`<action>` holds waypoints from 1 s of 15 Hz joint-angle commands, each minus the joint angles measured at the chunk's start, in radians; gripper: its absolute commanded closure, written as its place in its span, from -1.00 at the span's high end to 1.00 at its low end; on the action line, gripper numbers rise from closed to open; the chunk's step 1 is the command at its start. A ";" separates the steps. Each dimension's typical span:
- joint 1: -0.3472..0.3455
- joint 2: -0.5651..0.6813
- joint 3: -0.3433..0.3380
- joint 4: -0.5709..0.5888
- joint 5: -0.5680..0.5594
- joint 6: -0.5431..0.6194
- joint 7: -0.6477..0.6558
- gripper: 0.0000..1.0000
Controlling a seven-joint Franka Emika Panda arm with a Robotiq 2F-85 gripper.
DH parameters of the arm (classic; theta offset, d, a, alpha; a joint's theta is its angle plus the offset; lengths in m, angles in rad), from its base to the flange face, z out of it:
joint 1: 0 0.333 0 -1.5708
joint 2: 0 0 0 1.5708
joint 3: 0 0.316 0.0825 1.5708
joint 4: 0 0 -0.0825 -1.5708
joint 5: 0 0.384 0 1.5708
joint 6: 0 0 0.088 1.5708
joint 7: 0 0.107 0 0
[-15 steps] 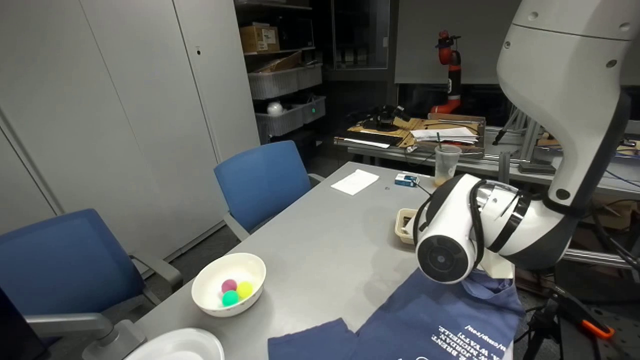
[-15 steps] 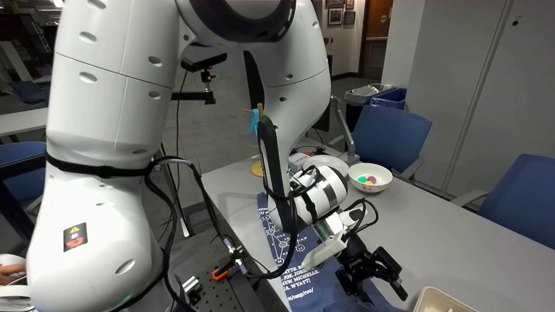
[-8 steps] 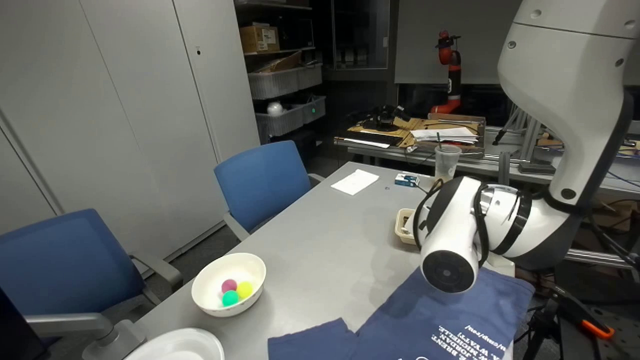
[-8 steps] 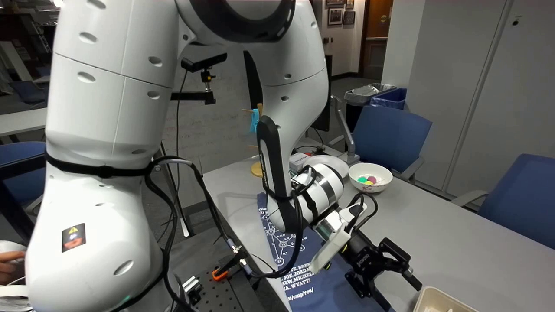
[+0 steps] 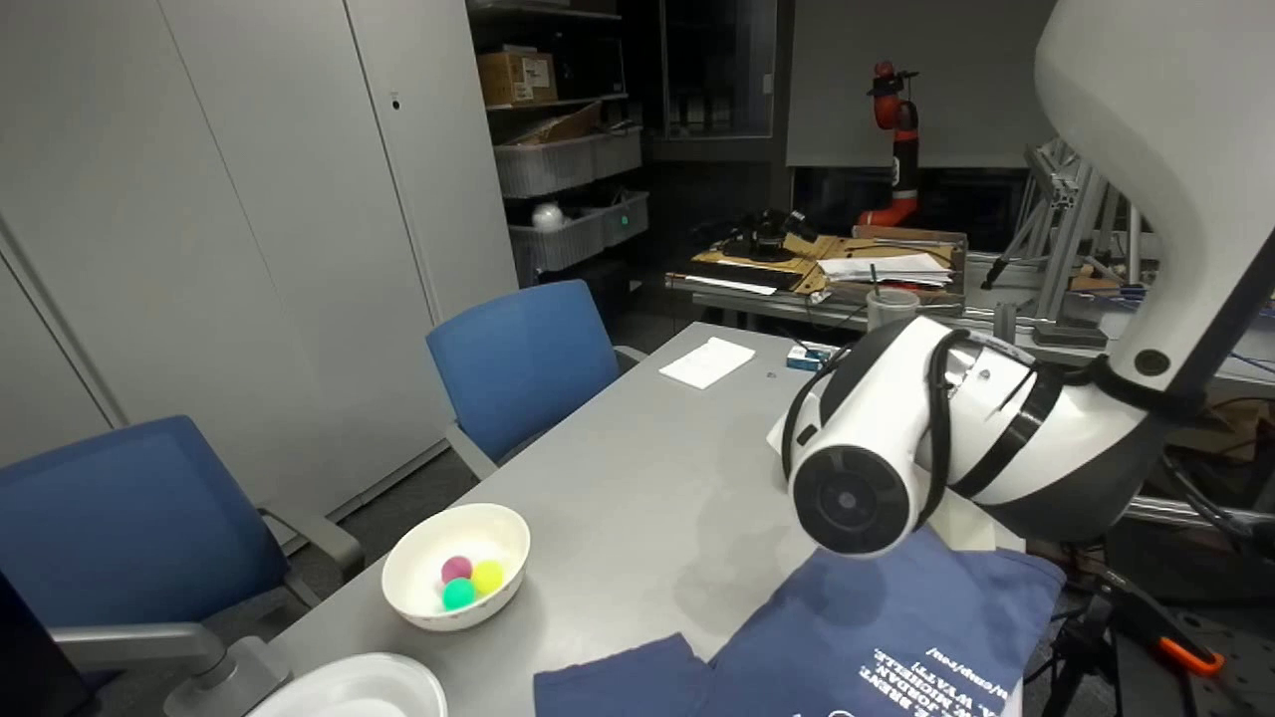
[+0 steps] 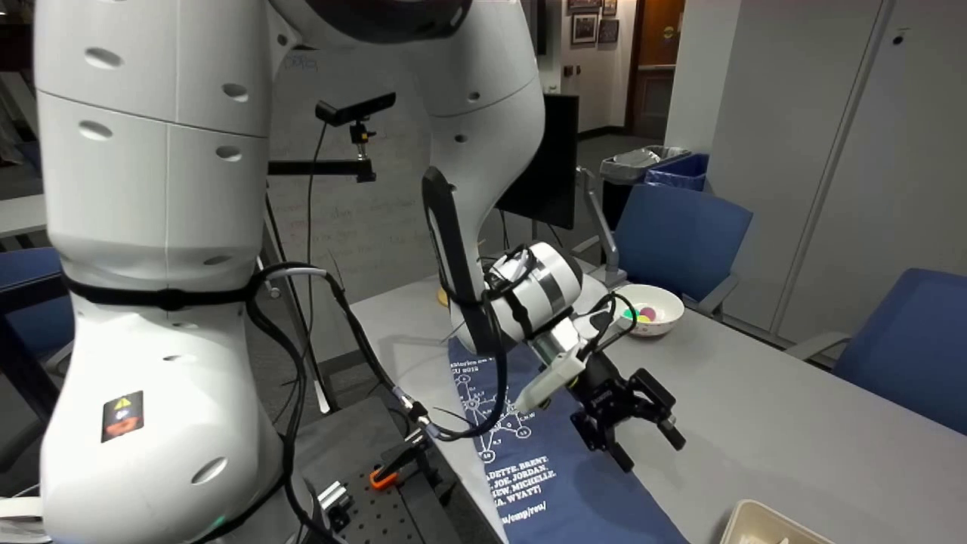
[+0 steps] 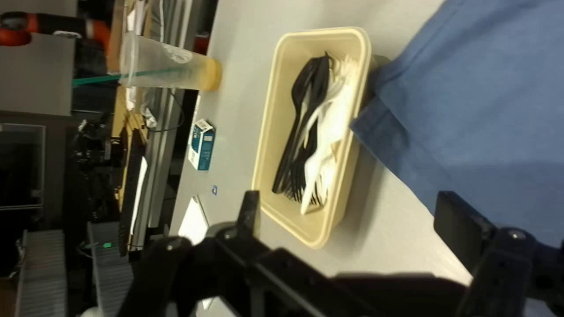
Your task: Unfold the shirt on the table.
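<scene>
In an exterior view: navy T-shirt point(image 5: 867, 637), largely flat on the grey table point(image 5: 608, 538). In an exterior view: gripper point(image 6: 647, 449) with 2 spread, unladen fingers point(image 6: 656, 389), above or beside the T-shirt's edge. In wrist view: apparently doubled corner point(image 7: 385, 127) ahead of 1 finger, probably best pinched shallowly; cutlery tub point(image 7: 278, 127) ahead, between both, likely limiting travel; bare table nearer.
</scene>
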 commanded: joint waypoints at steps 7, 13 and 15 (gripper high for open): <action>-0.059 -0.318 0.142 0.003 0.749 0.209 -0.431 1.00; 0.040 -0.544 0.107 0.025 1.226 0.181 -0.623 1.00; 0.062 -0.619 0.103 0.030 1.330 0.175 -0.643 1.00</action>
